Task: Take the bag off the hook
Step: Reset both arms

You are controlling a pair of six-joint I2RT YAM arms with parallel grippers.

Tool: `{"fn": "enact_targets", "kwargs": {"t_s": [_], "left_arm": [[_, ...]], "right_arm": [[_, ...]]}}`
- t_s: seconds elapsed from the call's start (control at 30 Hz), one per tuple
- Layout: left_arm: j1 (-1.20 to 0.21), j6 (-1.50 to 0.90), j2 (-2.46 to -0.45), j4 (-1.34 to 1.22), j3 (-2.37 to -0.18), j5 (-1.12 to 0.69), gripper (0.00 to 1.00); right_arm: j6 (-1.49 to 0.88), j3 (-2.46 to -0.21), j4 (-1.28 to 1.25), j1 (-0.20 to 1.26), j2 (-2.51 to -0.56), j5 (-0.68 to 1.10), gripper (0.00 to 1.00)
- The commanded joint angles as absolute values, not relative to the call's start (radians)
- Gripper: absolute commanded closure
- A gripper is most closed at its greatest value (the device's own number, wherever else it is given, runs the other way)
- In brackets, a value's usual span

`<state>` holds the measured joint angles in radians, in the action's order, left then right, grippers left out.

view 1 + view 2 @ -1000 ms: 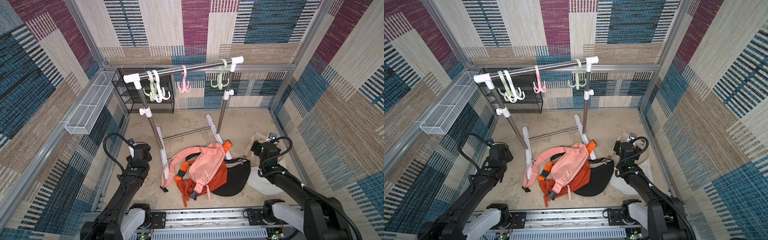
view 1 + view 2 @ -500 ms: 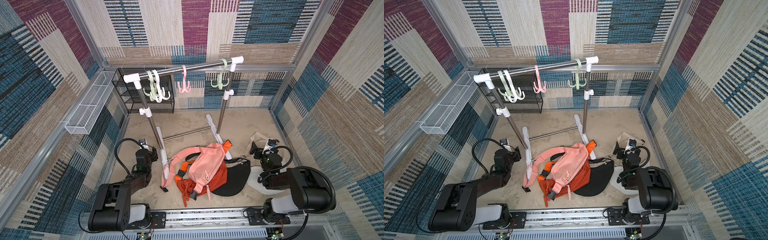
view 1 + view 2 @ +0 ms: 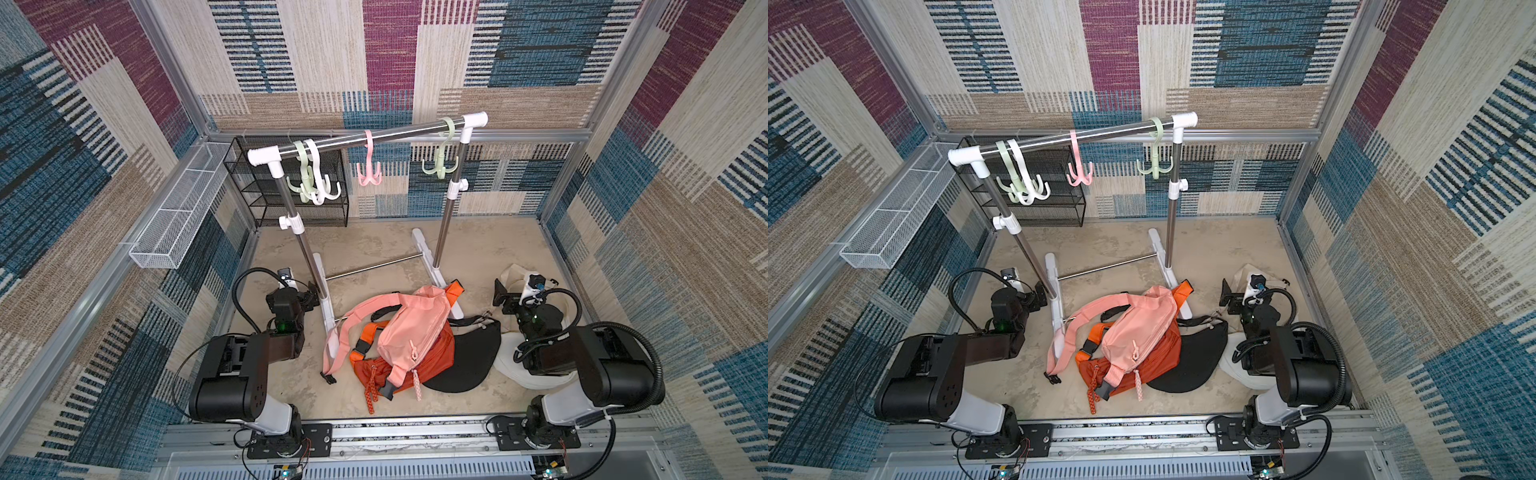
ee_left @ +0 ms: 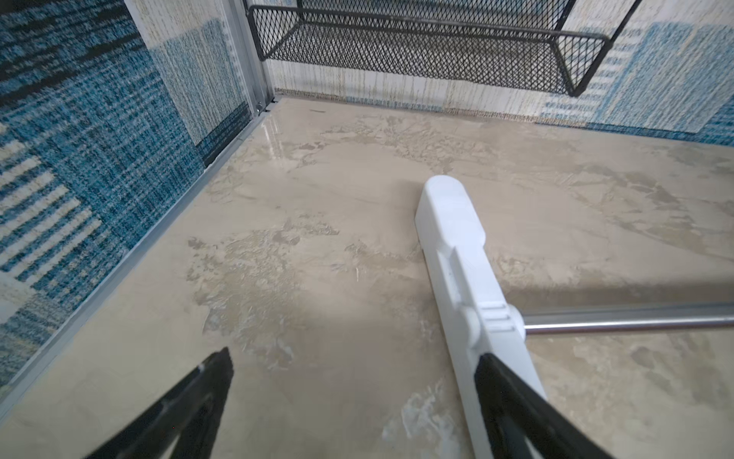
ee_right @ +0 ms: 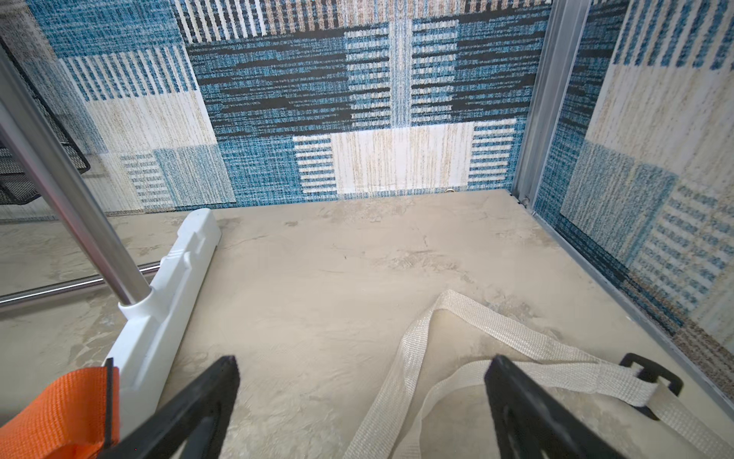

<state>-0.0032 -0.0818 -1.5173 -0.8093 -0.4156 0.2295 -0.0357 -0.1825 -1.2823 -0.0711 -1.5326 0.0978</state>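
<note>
On the beige floor (image 3: 374, 245), the pink belt bag (image 3: 415, 328) lies atop an orange bag (image 3: 434, 357) at the foot of the clothes rack (image 3: 399, 132). The left gripper (image 4: 353, 357) and right gripper (image 5: 363, 359) flank that foot, both spread wide and empty.

Beige floor (image 3: 374, 245) with rack (image 3: 444, 224), bag pile (image 3: 415, 332)

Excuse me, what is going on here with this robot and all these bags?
Nothing is being handled at this moment. The left gripper and the right gripper sit low near the floor, both open and empty. The hooks on the rail all hang bare. The pink bag lies on top of an orange bag, with a black bag and a white bag beside them, so the job does not look done.
</note>
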Motion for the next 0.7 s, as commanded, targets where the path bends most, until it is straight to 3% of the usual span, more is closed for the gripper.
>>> {"fn": "enact_targets", "kwargs": {"t_s": [0.0,0.67], "left_arm": [[-0.008,-0.054,-1.519,-0.786,-0.420,0.244,0.01],[-0.008,-0.057,-1.516,-0.772,-0.423,0.243,0.01]], "right_arm": [[-0.024,-0.186,-1.321,-0.068,-1.530,0.103,0.00],[0.017,-0.226,-1.255,-0.049,-1.534,0.139,0.00]]}}
